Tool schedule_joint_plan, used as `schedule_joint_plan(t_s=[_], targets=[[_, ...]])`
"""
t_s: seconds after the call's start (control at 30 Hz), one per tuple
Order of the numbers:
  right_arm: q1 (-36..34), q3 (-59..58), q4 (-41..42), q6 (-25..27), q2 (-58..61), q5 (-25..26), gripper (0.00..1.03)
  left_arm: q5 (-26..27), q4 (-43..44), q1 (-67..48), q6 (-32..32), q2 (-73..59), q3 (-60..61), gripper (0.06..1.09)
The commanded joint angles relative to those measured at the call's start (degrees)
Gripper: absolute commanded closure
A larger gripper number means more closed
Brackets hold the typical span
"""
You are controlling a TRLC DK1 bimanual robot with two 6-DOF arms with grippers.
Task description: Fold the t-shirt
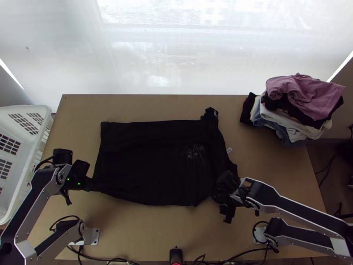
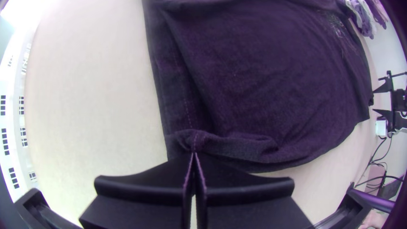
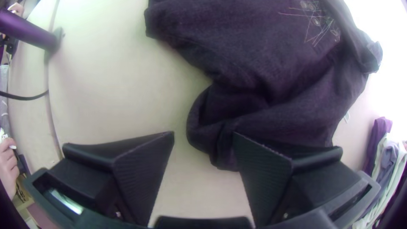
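We see the black t-shirt (image 1: 145,163) laid out roughly flat in the middle of the counter (image 1: 145,234), its stitched hem (image 2: 186,110) toward our left and its pale chest print (image 1: 193,153) toward our right. Our left end effector (image 1: 89,184) is closed on the near corner at the hem, where the cloth rises in a small bunched ridge (image 2: 237,146) at the fingertips. Our right end effector (image 1: 223,194) is open at the near right part of the shirt, its two fingers wide apart, with a bunched, folded-over bit of cloth (image 3: 216,131) beside one of them; we cannot tell whether they touch. A short sleeve end (image 1: 211,113) sticks out at the shirt's far side, crumpled, and a small white tag (image 1: 229,150) lies at its right edge. We have a stack of clothes (image 1: 300,101) on the counter's far right corner, mauve on top of black, white and blue, and a white basket (image 1: 17,190) along the left side.
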State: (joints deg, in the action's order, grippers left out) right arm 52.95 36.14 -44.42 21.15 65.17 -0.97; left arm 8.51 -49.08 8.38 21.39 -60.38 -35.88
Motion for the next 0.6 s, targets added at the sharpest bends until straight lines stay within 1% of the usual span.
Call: schedule_joint_plan(t_s=[0.0,0.07,0.13,0.33,0.57], targets=[[0.0,-1.7,5.7,1.4,2.3,1.5,0.70,0.0,0.1,0.5,-0.1,0.0,0.4,1.05],[-0.7,-1.9,7.2,1.6,2.5,1.8,0.86,0.0,0.1,0.6,0.1,0.0,0.4,1.05],[-1.4,-1.7,7.9,1.9,2.5,2.1,0.99,0.0,0.1,0.8,0.3,0.1,0.3,1.05],[-4.9,-0.3,7.8,2.1,1.5,2.4,1.00,0.1,-0.2,1.2,0.5,0.3,-0.5,1.05],[-10.7,4.7,6.5,2.1,-1.6,2.4,1.00,0.7,-1.4,3.3,0.8,2.4,-3.0,1.05]])
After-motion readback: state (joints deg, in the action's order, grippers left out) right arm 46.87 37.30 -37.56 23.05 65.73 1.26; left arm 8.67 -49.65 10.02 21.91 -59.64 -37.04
